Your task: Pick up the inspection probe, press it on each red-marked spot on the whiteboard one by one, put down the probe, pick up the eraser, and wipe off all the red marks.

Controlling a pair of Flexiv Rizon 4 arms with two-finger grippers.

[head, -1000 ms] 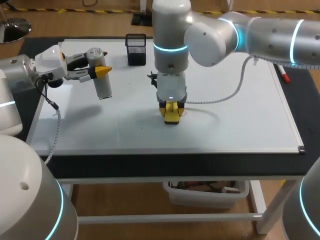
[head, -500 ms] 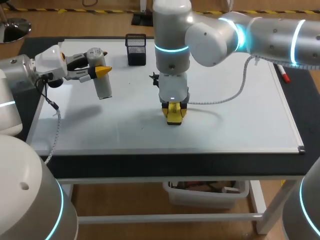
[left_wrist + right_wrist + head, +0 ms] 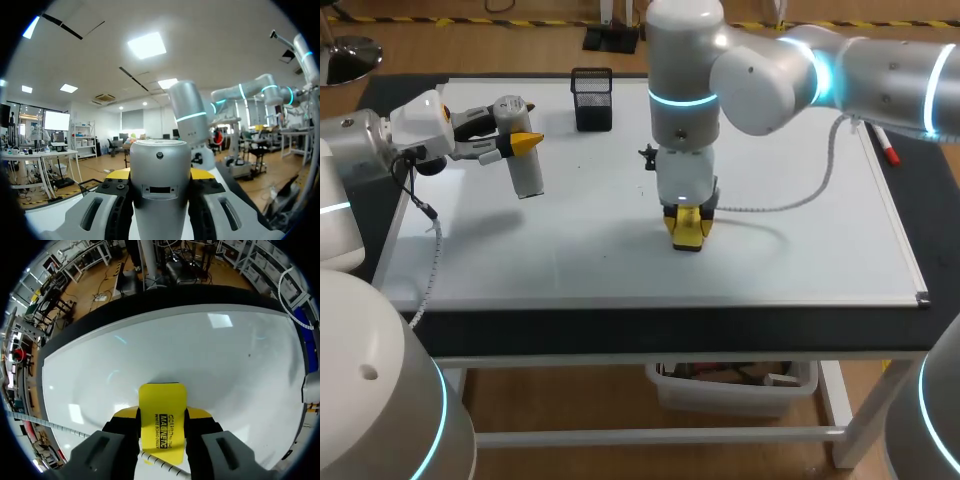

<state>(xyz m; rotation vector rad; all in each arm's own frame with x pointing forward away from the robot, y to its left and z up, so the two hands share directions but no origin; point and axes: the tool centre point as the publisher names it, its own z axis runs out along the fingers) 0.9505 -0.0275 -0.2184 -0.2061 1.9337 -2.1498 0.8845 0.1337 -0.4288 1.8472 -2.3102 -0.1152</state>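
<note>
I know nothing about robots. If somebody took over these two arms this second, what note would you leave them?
Left pincer: shut on the probe, held above the whiteboard on its left side.
Right pincer: shut on the yellow eraser, down at the board's middle.
Done: no red marks show on the visible board, so pressing and most wiping look finished.
To do: check under the eraser; the probe has not been put down; set both tools down.
</note>
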